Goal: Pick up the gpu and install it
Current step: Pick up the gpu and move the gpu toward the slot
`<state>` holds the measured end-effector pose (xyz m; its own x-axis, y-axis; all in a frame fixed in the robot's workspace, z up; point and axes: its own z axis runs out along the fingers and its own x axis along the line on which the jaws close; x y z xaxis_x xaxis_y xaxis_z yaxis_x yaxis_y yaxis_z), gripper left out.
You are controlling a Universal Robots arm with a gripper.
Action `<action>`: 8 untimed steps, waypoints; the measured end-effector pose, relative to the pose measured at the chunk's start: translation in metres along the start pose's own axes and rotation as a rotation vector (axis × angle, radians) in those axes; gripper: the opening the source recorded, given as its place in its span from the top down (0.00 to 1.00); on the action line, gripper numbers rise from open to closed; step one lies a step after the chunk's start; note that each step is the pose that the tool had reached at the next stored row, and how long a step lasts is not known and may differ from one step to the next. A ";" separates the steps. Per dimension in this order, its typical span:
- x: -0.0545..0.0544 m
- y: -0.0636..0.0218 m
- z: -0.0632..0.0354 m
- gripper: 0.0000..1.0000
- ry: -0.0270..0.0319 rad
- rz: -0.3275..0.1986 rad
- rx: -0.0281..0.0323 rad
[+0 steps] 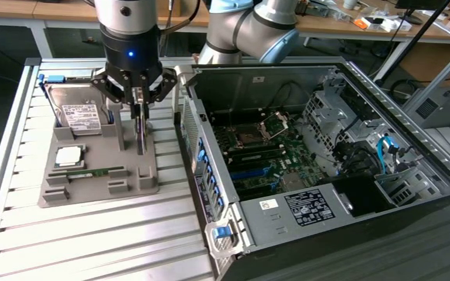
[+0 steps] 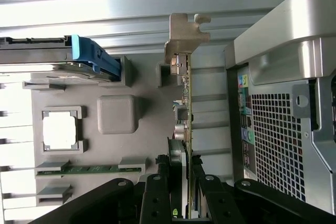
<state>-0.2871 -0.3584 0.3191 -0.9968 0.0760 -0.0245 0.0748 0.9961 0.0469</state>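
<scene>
Gripper: fingers clamped on the upper edge of the gpu
Gpu: upright on edge, silver bracket at one end, at the grey holder tray on the counter, between hard drive and open computer case; contact with the tray cannot be told

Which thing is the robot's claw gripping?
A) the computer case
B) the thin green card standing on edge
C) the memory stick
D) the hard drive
B: the gripper is closed on the gpu, the thin card with the metal end bracket.
</scene>
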 end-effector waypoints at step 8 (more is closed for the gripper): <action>0.000 0.0002 -0.0036 0.73 0.0002 0.000 -0.0017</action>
<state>-0.2871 -0.3584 0.3228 -0.9968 0.0760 -0.0244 0.0748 0.9960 0.0486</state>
